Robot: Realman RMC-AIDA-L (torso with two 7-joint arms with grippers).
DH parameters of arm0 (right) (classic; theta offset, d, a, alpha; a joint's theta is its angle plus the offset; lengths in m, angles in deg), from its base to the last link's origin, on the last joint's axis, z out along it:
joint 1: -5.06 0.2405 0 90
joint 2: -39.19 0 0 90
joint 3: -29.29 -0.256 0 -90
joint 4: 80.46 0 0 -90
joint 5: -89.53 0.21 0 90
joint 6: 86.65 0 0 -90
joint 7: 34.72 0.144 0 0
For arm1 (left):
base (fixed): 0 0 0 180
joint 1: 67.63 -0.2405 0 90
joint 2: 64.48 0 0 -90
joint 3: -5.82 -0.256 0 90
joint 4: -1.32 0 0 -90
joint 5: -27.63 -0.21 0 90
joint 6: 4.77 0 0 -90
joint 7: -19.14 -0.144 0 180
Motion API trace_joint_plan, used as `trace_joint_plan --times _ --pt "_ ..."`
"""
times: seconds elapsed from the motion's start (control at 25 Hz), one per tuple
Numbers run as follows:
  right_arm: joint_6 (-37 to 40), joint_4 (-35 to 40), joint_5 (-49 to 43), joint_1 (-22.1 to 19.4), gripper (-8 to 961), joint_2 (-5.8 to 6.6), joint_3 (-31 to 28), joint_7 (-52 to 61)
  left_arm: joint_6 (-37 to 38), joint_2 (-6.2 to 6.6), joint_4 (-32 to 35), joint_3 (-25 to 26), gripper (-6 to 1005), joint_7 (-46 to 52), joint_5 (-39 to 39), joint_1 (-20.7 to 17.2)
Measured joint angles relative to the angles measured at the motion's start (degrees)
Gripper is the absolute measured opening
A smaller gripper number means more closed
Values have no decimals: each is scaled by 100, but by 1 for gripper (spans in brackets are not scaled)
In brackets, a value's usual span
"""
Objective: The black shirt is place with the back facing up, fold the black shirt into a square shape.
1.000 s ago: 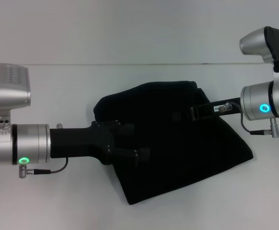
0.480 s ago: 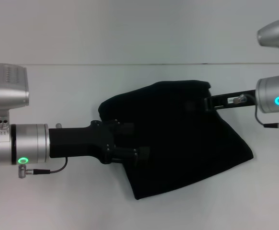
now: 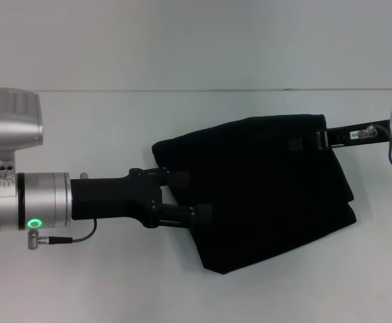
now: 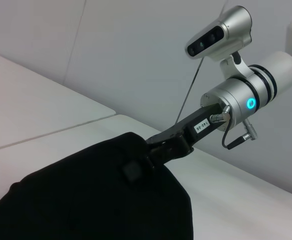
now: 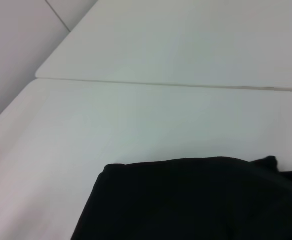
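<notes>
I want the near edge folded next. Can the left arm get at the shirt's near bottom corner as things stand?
Probably yes: the left gripper sits at the black shirt's left edge, and bare table lies between it and that corner.

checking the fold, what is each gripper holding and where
Right gripper pinches the black cloth shirt at its far right corner; left gripper is open and empty over its near left edge.

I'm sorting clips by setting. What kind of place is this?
Probably a lab or test bench, not a home: a bare white table against a plain pale wall, with only the black shirt on it, worked by two robot arms.
</notes>
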Motion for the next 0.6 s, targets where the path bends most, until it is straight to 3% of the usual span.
trace_joint_plan --times 0.36,0.6 --pt "-49 -38 -257 -46 172 59 -26 13 -9 -16 2 -2 890 96 3 16" --pt "-294 -153 -469 -55 182 -40 15 -16 -17 -25 2 -26 884 102 3 25"
